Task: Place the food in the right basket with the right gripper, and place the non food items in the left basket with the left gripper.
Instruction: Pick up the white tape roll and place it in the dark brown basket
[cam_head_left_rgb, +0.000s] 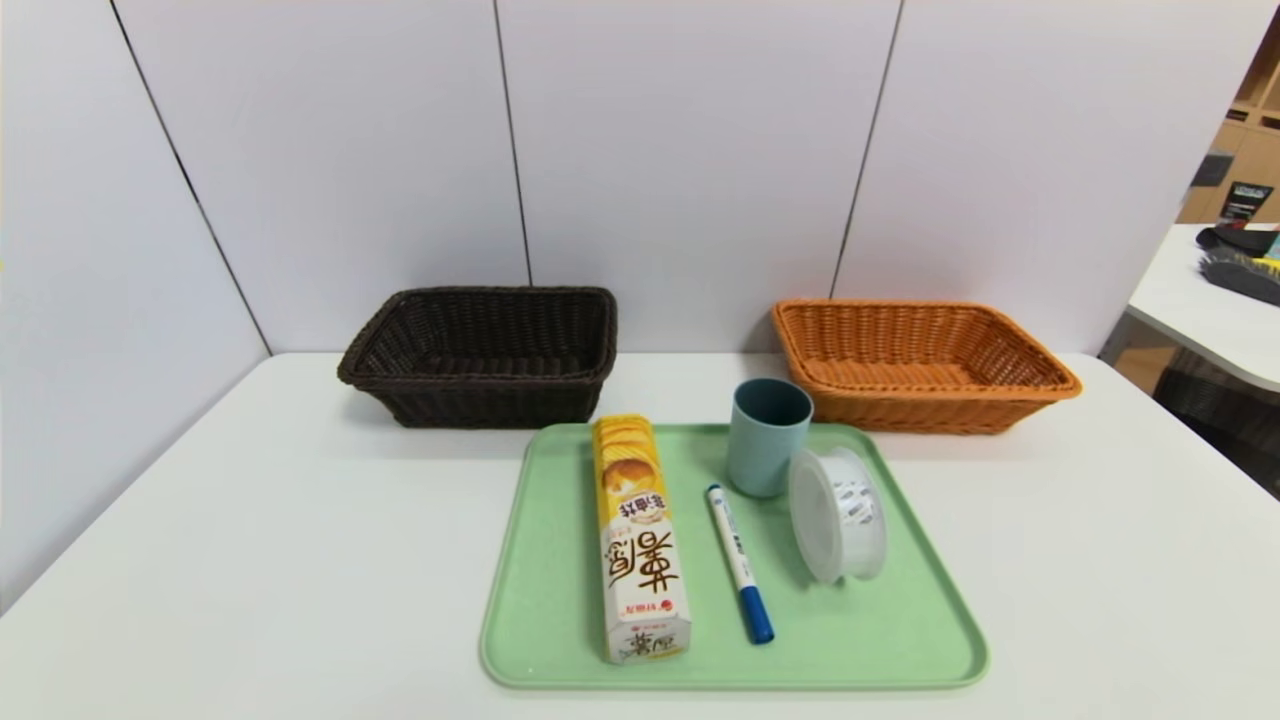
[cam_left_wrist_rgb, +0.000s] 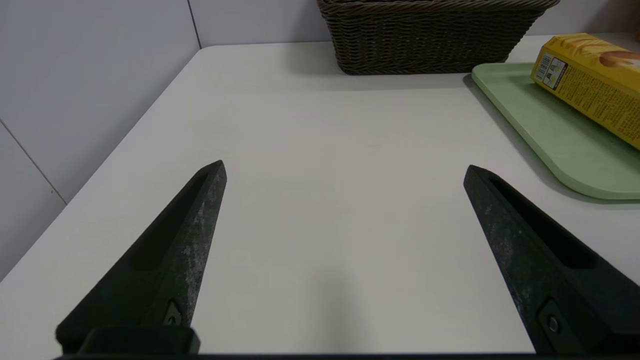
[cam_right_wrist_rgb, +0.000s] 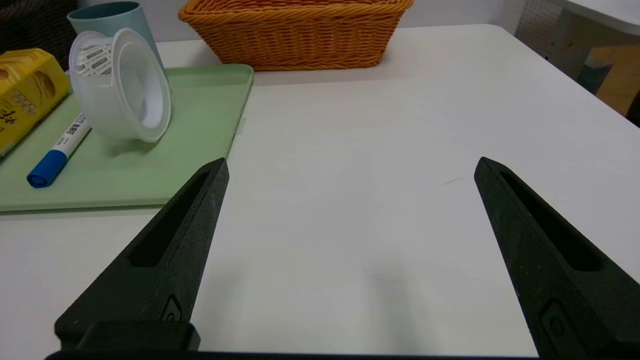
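Currently both jaws wide, empty, over bare table (cam_head_left_rgb: 250, 520), chip carton (cam_head_left_rgb: 640, 540) on tray (cam_head_left_rgb: 540, 600), well apart.

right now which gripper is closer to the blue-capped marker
Right. The right gripper hovers open over bare table just beside the tray, with the marker close by; the left gripper sits to the left of the tray.

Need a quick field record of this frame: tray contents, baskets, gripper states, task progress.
tray: green tray on white table
food: chip carton, lying flat on tray
non-food: blue cup upright; marker lying flat; clear plastic roll on its side
left basket: dark brown basket, empty
right basket: orange basket, empty
left gripper: open, over bare table, holding nothing
right gripper: open, beside tray, holding nothing
progress: nothing sorted yet
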